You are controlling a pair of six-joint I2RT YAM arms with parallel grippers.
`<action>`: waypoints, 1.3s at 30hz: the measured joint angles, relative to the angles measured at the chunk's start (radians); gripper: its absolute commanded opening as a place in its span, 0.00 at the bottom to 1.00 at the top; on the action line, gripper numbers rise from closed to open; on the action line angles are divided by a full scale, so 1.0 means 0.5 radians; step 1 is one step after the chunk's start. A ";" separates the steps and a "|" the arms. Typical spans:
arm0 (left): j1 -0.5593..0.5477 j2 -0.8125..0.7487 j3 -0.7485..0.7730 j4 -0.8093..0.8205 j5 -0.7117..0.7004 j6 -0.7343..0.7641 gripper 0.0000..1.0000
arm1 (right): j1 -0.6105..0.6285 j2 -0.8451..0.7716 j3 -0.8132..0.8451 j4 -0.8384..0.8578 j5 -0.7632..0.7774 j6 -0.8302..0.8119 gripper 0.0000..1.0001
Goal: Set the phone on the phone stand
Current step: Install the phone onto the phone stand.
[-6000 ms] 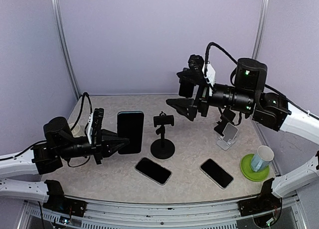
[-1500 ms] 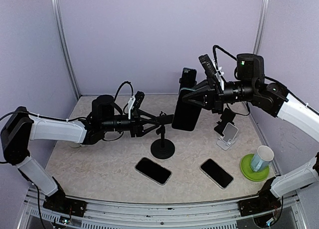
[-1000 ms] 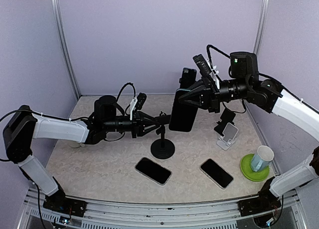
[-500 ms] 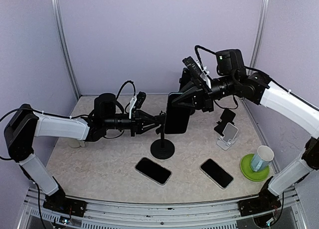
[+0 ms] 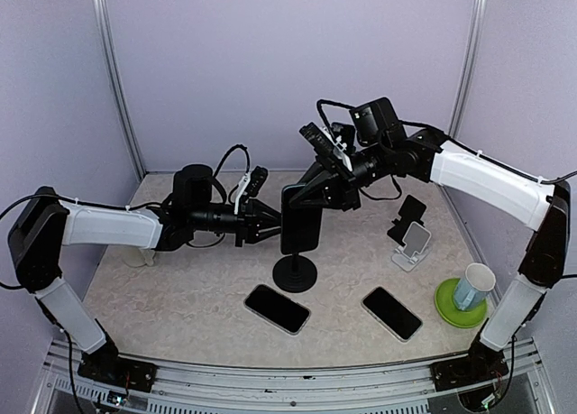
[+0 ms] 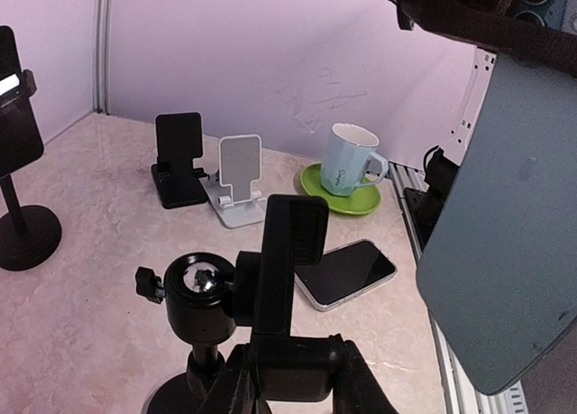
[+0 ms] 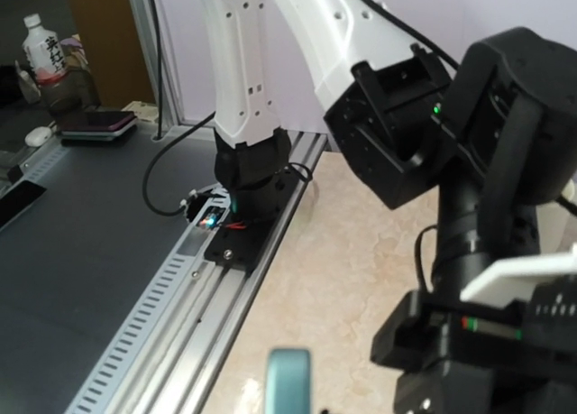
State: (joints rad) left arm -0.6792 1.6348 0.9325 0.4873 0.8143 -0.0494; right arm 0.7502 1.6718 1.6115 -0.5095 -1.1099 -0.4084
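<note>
Now: seating step in hand.
- Phone (image 5: 299,223) is held upright, clamped at upper edge by right end effector (image 5: 313,187), just beside clamp (image 6: 287,252) of phone stand (image 5: 295,273), not yet seated.
- Clamp is gripped by left end effector (image 5: 270,223).
- Next: phone to be aligned with the clamp, pressed in, then released.

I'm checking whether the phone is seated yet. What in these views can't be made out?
Top view: the clamp of the phone stand is hidden behind the phone in the right gripper.
Right wrist view: only a blurred sliver of the phone shows, at the bottom edge; the gripper's fingers are off-frame.
Left wrist view: the frame's right edge cuts off the phone; the bottom edge crops the left gripper.
</note>
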 measured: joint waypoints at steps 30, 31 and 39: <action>0.009 0.012 0.044 -0.109 0.127 0.098 0.13 | -0.036 0.352 0.152 -0.104 -0.072 -0.407 0.00; 0.009 0.011 0.044 -0.111 0.129 0.101 0.12 | -0.046 0.352 0.152 -0.108 -0.072 -0.411 0.00; 0.011 -0.011 0.044 -0.155 0.130 0.113 0.12 | -0.101 0.352 0.112 -0.126 -0.089 -0.455 0.00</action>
State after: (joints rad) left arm -0.6739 1.6295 0.9546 0.4099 0.8791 0.0071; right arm 0.6998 1.8481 1.6676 -0.5724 -1.1542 -0.6361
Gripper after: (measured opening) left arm 0.223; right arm 0.083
